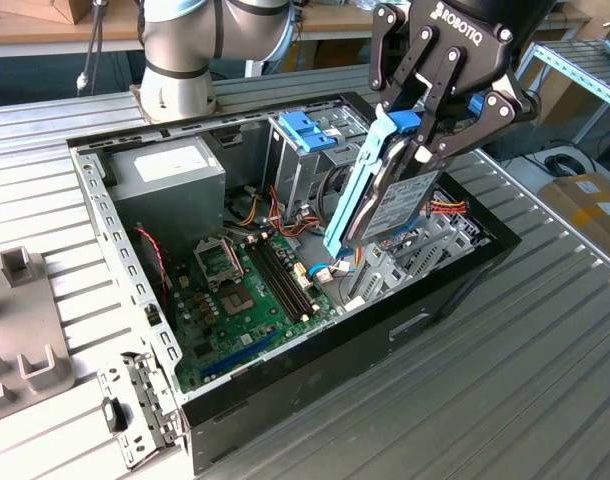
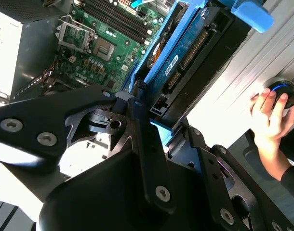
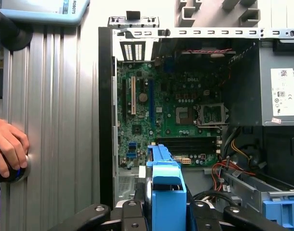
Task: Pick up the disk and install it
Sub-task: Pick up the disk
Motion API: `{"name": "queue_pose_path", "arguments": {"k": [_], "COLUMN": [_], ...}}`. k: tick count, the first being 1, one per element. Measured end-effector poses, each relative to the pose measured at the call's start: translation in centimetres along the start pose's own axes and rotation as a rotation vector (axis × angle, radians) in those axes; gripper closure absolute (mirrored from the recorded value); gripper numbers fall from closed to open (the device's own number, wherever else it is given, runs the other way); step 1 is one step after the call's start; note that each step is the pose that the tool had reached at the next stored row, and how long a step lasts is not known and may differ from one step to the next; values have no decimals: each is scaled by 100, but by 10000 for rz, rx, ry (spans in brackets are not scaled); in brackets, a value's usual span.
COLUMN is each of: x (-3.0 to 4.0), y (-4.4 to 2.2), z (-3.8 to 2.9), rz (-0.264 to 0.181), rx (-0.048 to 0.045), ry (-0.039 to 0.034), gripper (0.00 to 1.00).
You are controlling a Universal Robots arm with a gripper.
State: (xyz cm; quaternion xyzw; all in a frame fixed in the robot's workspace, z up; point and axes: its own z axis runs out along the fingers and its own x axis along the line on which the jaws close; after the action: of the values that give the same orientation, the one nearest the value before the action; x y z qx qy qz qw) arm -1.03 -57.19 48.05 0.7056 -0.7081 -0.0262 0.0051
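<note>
Gripper (image 3: pixel 167 211) linkage closest to lens in first wrist view: jaws pinched on upper end of disk (image 1: pixel 390 200), clamping across its light blue frame. Disk hangs on edge over open computer case (image 1: pixel 315 375), long axis running steeply down from jaws, slightly tilted. Lower end sits between motherboard (image 1: pixel 250 300) and case wall at exterior view's right (just beside drive cage (image 1: pixel 290 170) with blue handle). Not seated, judging by height; lower end appears clear of parts beneath.

Below the fingers (image 1: pixel 437 100) lies a green motherboard (image 1: pixel 247 300) inside the open case (image 1: pixel 315 370). A grey power-supply box (image 1: pixel 165 180) sits well apart from them.
</note>
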Motion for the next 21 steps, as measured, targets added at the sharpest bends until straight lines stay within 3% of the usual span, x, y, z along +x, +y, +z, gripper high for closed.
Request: {"name": "queue_pose_path", "arguments": {"k": [2,4,5,21], "x": [0,0,0,0], "y": [-19,-192,-245,-376], "z": [-1,-4,-5,-5], "rz": [1,1,0,0], "rx": [0,0,0,0], "ry": [1,0,0,0], "gripper": [63,63,63,63]}}
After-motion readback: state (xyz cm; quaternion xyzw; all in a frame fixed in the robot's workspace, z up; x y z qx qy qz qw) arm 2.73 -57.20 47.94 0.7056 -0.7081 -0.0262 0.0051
